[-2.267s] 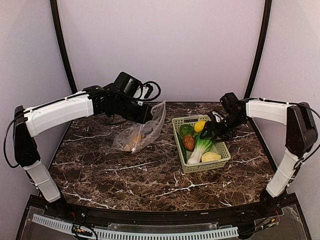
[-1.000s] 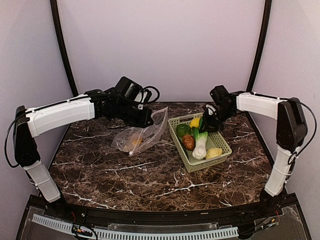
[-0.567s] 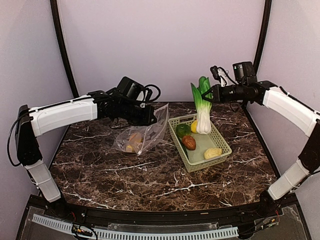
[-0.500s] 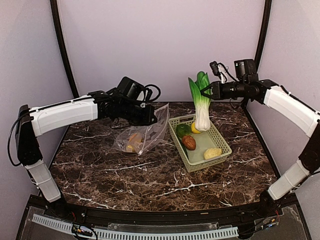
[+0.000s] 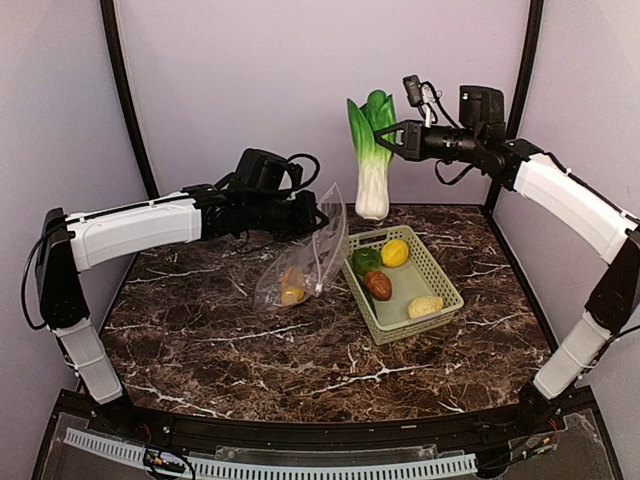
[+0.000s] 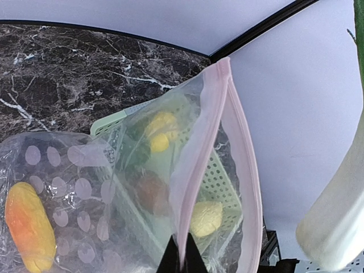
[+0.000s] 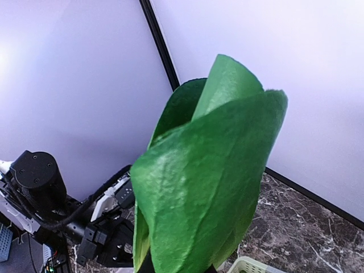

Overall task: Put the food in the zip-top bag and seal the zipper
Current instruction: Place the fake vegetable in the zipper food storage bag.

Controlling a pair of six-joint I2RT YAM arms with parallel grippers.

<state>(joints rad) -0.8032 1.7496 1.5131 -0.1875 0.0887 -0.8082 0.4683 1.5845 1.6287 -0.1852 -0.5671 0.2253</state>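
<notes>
Bok choy (image 5: 372,160) clamped in right jaws, well clear of basket (image 5: 452,290) rim; left jaws pinch zipper (image 6: 197,165), bag (image 5: 300,275) mouth gaping.

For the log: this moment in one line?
Left fingers: shut on zip-top bag | right fingers: shut on bok choy, aloft | zipper: unsealed

A light green lattice basket (image 5: 418,330) sits on the right half of a dark brown marble table (image 5: 300,350) veined with white, turned at a slant to the table's edges. Plain pale lilac walls (image 5: 300,90) close in the far side and both flanks, with a black pole (image 5: 125,90) rising at each far corner. A white perforated strip (image 5: 300,468) runs along the near edge.
</notes>
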